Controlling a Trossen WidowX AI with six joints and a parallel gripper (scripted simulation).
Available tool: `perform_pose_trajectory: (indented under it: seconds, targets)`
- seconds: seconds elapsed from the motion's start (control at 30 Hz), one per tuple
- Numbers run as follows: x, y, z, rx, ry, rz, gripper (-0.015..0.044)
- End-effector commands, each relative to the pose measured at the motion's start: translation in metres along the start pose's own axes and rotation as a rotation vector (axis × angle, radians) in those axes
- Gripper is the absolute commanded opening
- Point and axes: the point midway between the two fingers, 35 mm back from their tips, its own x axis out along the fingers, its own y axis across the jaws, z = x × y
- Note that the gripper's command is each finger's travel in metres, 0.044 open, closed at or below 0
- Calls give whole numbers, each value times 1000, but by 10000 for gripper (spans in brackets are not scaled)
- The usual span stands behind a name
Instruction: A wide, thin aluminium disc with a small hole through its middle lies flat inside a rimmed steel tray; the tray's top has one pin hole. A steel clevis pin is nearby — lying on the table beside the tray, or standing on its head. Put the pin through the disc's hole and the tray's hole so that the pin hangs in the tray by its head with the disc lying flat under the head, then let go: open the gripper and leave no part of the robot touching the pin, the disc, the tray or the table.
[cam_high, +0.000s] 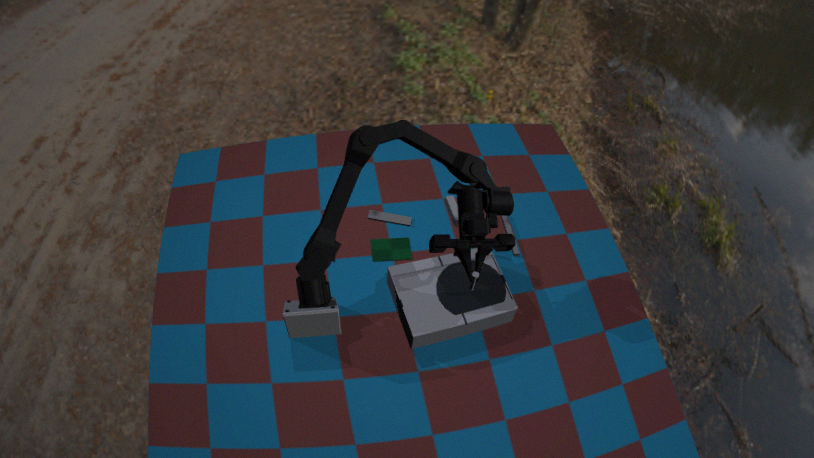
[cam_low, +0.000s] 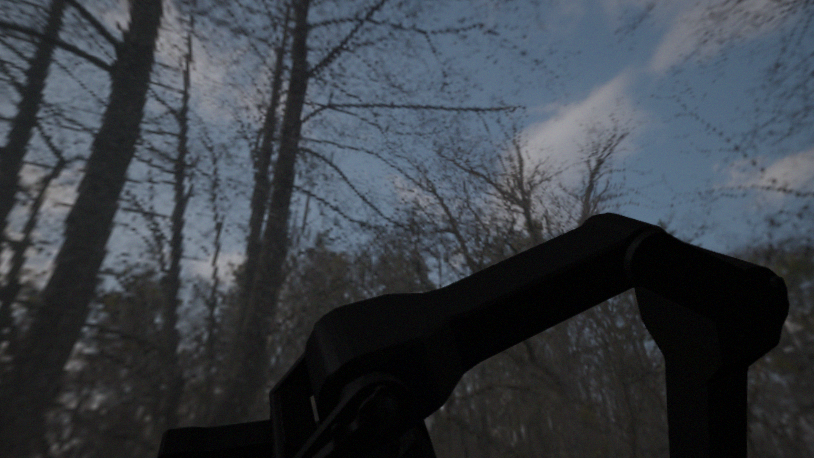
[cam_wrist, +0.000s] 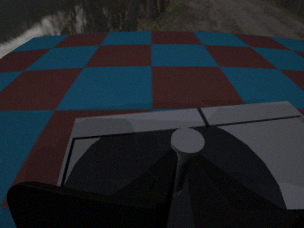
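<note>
Brown dirt track (cam_high: 68, 85) (cam_wrist: 220, 20) ran past the left side of the blue-and-maroon table (cam_high: 239, 353) (cam_wrist: 115, 87). At the table's left part stood my pale base (cam_high: 313, 323), my arm (cam_high: 345, 196) (cam_low: 529, 296) arching from it over to the tray. Farther right lay a green patch (cam_high: 391, 249), with a metal bar (cam_high: 389, 217) just behind it, both near the tray's back edge.

Next came the tray (cam_high: 418, 319) (cam_wrist: 102, 125), set askew, the dark disc (cam_high: 455, 290) (cam_wrist: 240, 155) lying in its right part. Over the disc, my claw (cam_high: 473, 272) (cam_wrist: 182, 157) was closed on the pin (cam_high: 474, 280) (cam_wrist: 187, 142), head up, shank down; I could not tell whether its tip had entered the hole. Behind my wrist a pale block (cam_high: 451, 207) showed partly, and a thin strip (cam_high: 515, 244) lay to its right, both crowding the back. Table squares stretched toward the front and right edges, offering more room, with water (cam_high: 757, 102) (cam_wrist: 25, 27) beyond.
</note>
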Motion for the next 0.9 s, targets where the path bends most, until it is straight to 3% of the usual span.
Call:
perform_pose_trajectory:
  seconds: [0.0, 0.87]
  targets:
    - [1, -1, 0, 2, 11, -2, 0]
    - [2, 4, 0, -35, 8, -18, 0]
